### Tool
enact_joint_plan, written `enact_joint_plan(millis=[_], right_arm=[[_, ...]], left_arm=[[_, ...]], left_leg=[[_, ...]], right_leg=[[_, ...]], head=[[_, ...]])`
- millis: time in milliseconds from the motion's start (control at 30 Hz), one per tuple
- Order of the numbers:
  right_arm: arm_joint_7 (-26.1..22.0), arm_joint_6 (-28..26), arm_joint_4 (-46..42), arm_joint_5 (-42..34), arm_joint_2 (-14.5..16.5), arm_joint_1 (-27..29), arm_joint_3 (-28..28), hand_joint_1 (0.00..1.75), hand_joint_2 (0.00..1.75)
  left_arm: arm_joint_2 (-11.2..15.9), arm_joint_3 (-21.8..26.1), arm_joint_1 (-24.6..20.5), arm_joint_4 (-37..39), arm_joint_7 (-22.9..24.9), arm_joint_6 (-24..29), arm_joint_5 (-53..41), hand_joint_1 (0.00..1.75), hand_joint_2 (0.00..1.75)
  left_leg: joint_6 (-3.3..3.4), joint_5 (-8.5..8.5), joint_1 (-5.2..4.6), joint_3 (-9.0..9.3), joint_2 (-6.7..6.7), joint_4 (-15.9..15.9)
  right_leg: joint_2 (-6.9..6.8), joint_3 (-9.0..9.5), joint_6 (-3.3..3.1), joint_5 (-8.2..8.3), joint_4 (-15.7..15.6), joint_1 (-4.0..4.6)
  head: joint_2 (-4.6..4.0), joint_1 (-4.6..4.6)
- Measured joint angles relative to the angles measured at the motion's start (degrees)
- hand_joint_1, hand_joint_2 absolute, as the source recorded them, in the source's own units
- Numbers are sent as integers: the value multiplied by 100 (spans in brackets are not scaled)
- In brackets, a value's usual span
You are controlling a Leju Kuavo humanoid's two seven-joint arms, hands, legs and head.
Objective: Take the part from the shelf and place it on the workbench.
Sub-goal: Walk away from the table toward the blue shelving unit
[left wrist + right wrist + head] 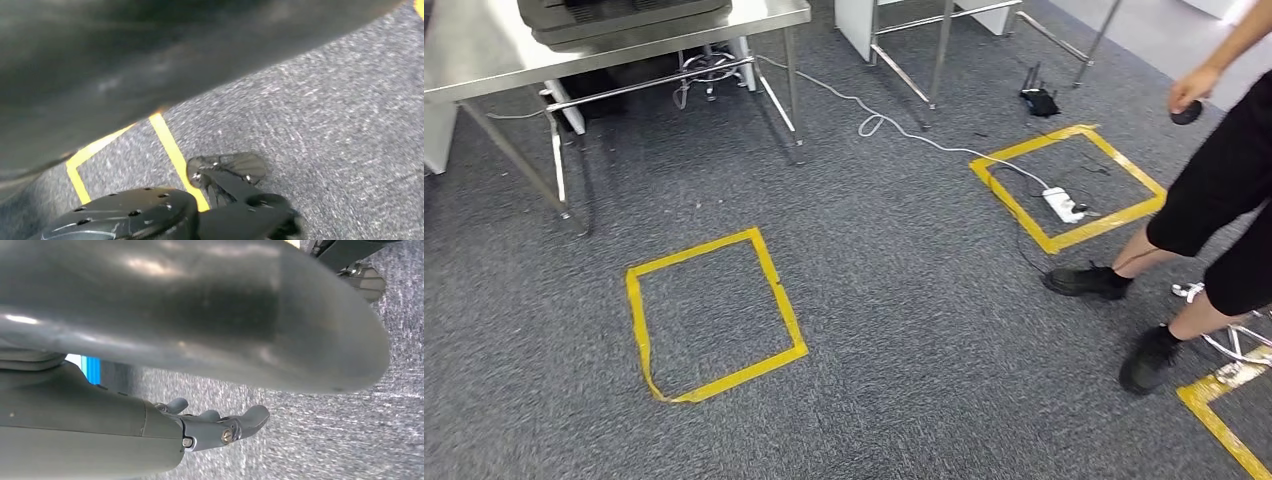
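Observation:
A steel workbench [484,62] stands at the far left of the head view with a grey machine [624,18] on it. My right hand [200,427] hangs above the grey carpet in the right wrist view, its fingers [250,417] stretched out and holding nothing. A thick grey thumb [200,315] crosses that picture close to the lens. In the left wrist view my left hand [125,65] is a dark blur over the carpet, and its fingers cannot be made out. A person at the right holds a small dark round object [1186,112].
Yellow tape squares mark the carpet: one ahead [714,315], one at the right [1069,185] with a white power strip [1064,205] and cable, one corner at the lower right [1224,420]. The person's legs [1164,290] stand close on the right. Table legs [924,50] rise at the back.

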Motion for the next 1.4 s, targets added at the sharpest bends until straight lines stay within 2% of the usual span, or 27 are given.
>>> enact_joint_plan(millis=[67,100,133,200,267,333,400,433,467,533,600,633,700,767,800,867,900,933,967,1000,1067,1133,1200,1233,1300,1333,1400], right_arm=[[0,-1,0,5,2,-9,0,0,0],[-1,-2,0,9,0,-13,0,0,0],[-1,-2,0,14,0,-12,0,0,0],[-2,-2,4,22,-1,12,0,0,0],[-2,-1,9,32,0,33,0,0,0],[-3,1,11,45,8,16,1,0,0],[-4,5,11,57,16,0,2,0,0],[-3,9,11,65,16,4,4,0,0],[-2,14,11,73,15,12,5,0,0],[0,20,11,85,13,16,19,0,0],[0,21,11,91,13,-8,40,0,0],[0,22,11,96,13,-16,47,0,0],[0,23,12,106,12,-9,51,0,0],[3,24,13,119,9,10,52,0,0],[7,25,13,130,9,12,55,0,0],[16,30,14,150,15,8,62,0,0],[21,36,15,160,19,4,66,0,0],[30,43,15,167,22,2,70,0,0],[39,50,15,174,23,4,73,0,0],[46,57,15,180,23,4,75,0,0],[55,64,15,184,19,-3,78,0,0],[58,66,15,185,15,-5,79,0,0],[59,66,16,186,13,21,80,0,0],[58,66,16,186,12,37,81,0,0],[52,66,17,189,13,41,82,0,0],[47,66,17,190,16,27,83,0,0],[39,66,17,190,19,-1,83,0,0]], left_arm=[[-4,-1,5,4,2,5,-4,0,0],[-7,-1,6,7,5,9,-9,0,0],[-8,-1,7,9,9,16,-15,0,0],[-4,0,2,8,17,41,-31,0,0],[-2,0,-7,5,22,60,-51,0,0],[-3,0,-9,5,28,55,-77,0,0],[-3,0,1,7,55,50,-100,0,0],[-3,0,3,7,75,55,-109,0,0],[-3,0,2,7,100,60,-114,0,0],[-4,-1,-2,7,153,71,-124,0,0],[-5,-1,-3,6,193,86,-139,0,0],[-6,-2,-5,6,207,99,-152,0,0],[-12,-2,-16,5,239,136,-177,0,0],[-16,-5,-23,4,285,209,-209,0,0],[-15,-9,-17,4,328,269,-240,0,0],[-14,-20,4,4,422,389,-303,0,0],[-14,-27,14,4,471,444,-332,0,0],[-13,-36,21,4,505,486,-354,0,0],[-12,-48,24,4,538,523,-376,0,0],[-10,-61,26,4,560,555,-393,0,0],[-13,-84,30,8,582,590,-411,0,0],[-18,-101,29,12,589,603,-417,0,0],[-16,-116,20,12,593,610,-420,0,0],[-14,-124,13,11,596,613,-420,0,0],[-15,-138,9,10,611,614,-424,0,0],[-16,-145,9,10,620,609,-426,0,0],[-16,-151,18,11,631,582,-428,0,0]], left_leg=[[-33,242,71,282,-313,-641],[-32,267,82,339,-430,-797],[-9,238,69,340,-480,-832],[87,267,33,319,-347,-854],[189,306,29,308,-205,-890],[249,317,9,287,-41,-902],[267,315,-23,271,141,-901],[269,314,-35,267,223,-901],[268,314,-41,267,296,-901],[262,312,-53,279,418,-901],[227,299,-74,298,527,-898],[200,294,-79,312,579,-900],[132,285,-71,346,659,-916],[76,153,-53,321,524,-768],[59,2,-44,235,394,-536],[44,-367,-31,-63,162,173],[34,-467,-27,-199,119,466],[23,-463,-21,-268,98,595],[10,-336,-7,-232,83,493],[-5,-133,15,-109,53,205],[-48,169,77,196,-184,-478],[-31,206,88,304,-351,-748],[63,210,48,288,-258,-757],[112,223,37,288,-202,-767],[200,246,31,284,-77,-787],[224,248,17,275,-5,-787],[251,246,-17,253,162,-785]], right_leg=[[156,-65,61,-35,90,2],[222,-116,101,-43,127,1],[284,-170,143,-35,141,2],[372,-260,218,-5,130,-28],[168,-414,237,-115,336,-20],[-159,-742,200,-431,979,2],[-277,-1055,201,-679,1628,1],[-297,-1075,229,-689,1702,1],[-321,-968,268,-612,1541,4],[-519,-501,314,-351,739,36],[-723,-184,271,-170,156,87],[-751,-156,226,-134,78,110],[-638,-147,144,-74,57,106],[-526,-85,74,-16,-5,49],[-468,-53,47,9,-31,14],[-344,-56,24,21,-28,2],[-265,-55,24,20,-22,1],[-185,-52,25,19,-15,-2],[-98,-48,28,17,-5,-12],[-10,-45,42,9,14,-28],[146,-89,108,-31,104,-43],[270,-176,192,-49,168,-36],[368,-252,255,-24,148,-50],[321,-286,275,-31,169,-53],[47,-464,269,-187,493,-42],[-125,-638,248,-337,834,-27],[-272,-1026,224,-620,1581,-17]], head=[[0,-7],[0,-10],[0,-14],[0,-19],[0,18],[0,67],[0,75],[0,77],[0,77],[0,82],[0,75],[0,70],[0,61],[0,38],[0,19],[0,-11],[0,-16],[0,-18],[0,-18],[0,-19],[0,-29],[0,-42],[0,-48],[0,-46],[0,-15],[0,3],[0,19]])
